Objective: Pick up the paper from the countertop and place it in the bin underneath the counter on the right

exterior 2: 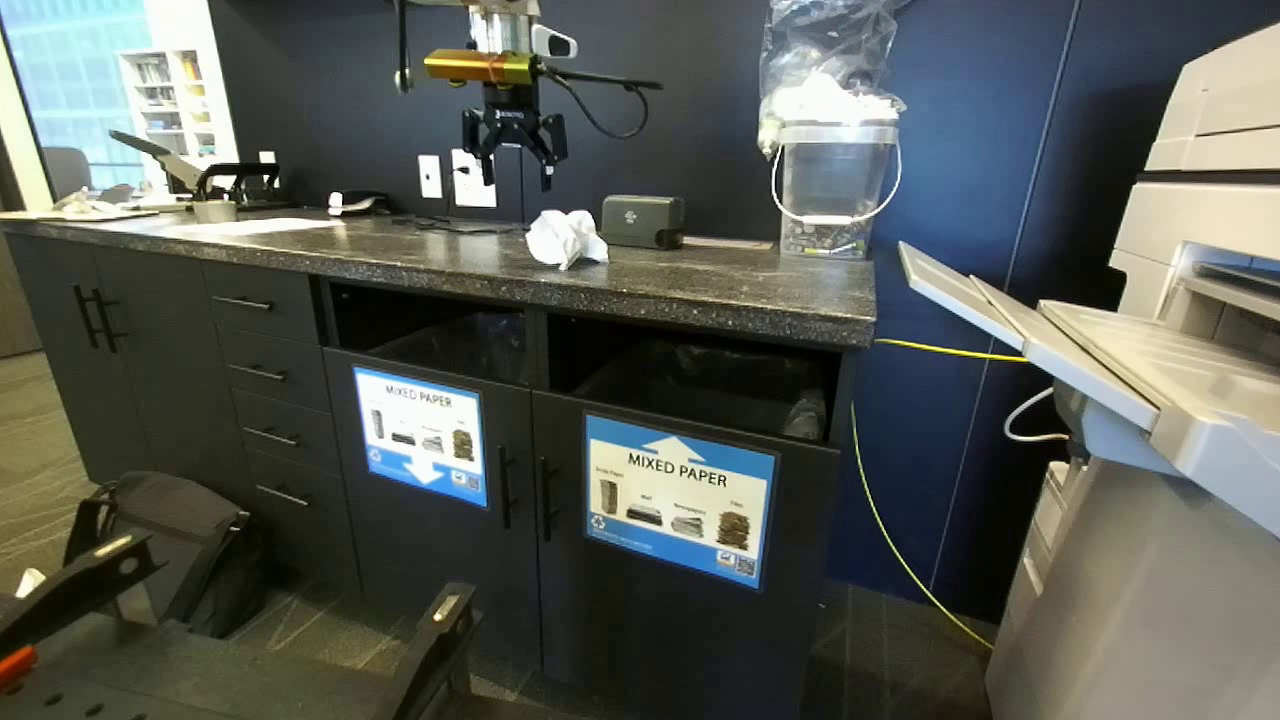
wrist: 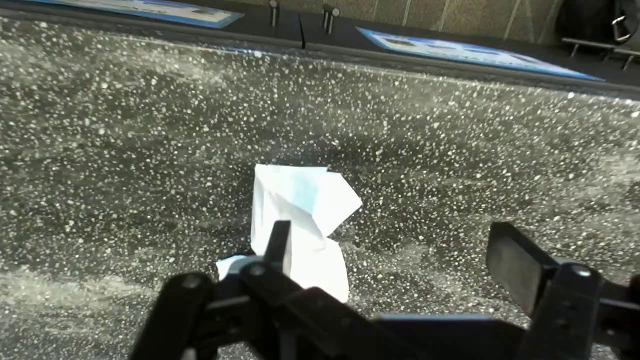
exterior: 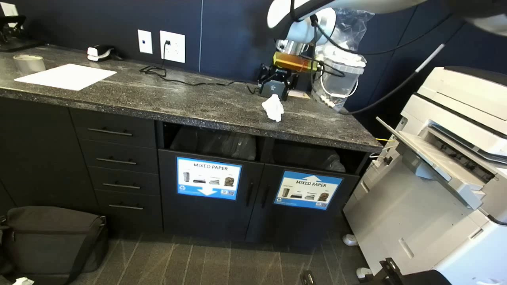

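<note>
The paper, a crumpled white scrap, lies on the dark speckled countertop near its right part. It also shows in an exterior view and the wrist view. My gripper is open and empty, hanging above the countertop, apart from the paper. In the wrist view the gripper has its left finger across the paper's lower part, hiding some of it; the space between the fingers shows mostly bare stone. The right bin sits in the right bay of the black counter, blue-and-white sign in front.
A dark grey box stands close behind the paper. A clear bucket with a plastic bag stands at the countertop's right end. A like bin bay with a sign is to the left. A printer stands right of the counter.
</note>
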